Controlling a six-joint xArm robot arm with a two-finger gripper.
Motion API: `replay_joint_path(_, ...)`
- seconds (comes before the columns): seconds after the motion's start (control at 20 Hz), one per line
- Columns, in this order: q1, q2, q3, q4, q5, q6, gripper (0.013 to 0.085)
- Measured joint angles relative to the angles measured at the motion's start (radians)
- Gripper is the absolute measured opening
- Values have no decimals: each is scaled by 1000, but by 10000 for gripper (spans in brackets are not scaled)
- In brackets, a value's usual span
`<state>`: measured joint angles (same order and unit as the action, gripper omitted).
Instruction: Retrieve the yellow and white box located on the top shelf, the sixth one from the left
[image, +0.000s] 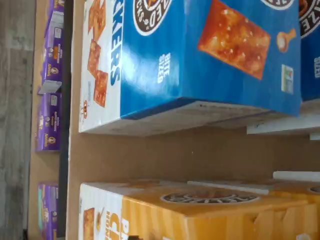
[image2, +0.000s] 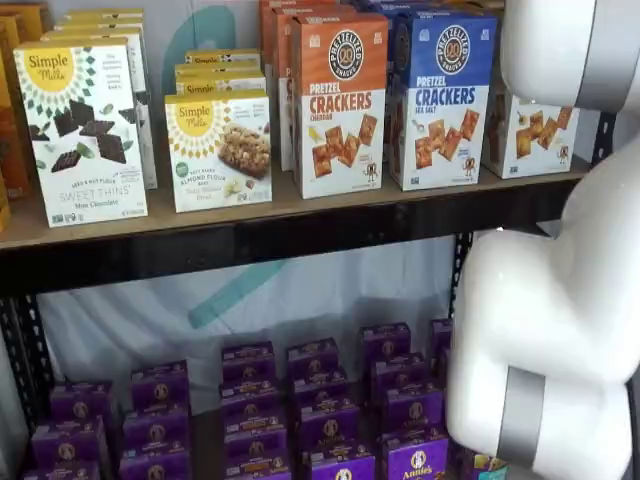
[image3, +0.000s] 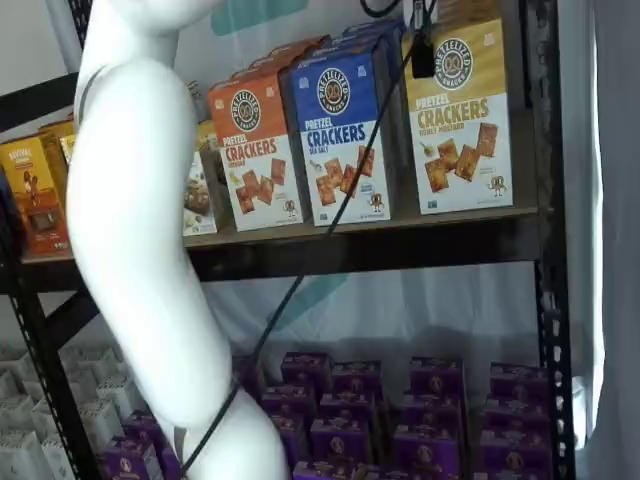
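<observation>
While the white arm (image3: 140, 250) fills both shelf views, the gripper (image3: 423, 50) hangs spread wide and empty, just above the yellow and white box (image3: 460, 120) upright on the top shelf (image3: 400, 245), beside the blue box (image3: 340, 140).

Glossy white arm (image3: 140, 230), smooth rounded tube-like links, bulbous at the joints. In a shelf view, a grey band (image2: 522, 415) rings one link where two segments meet; another grey band (image2: 612, 60) sits near the top. A thin black cable (image3: 330, 225) trails alongside it. A small black part (image3: 423, 55) hangs at the top edge.
</observation>
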<state>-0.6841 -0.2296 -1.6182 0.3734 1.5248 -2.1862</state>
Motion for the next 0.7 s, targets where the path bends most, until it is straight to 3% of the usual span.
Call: replay_joint_path(0.7, 64, 96, -170, -164, 174, 51, 850)
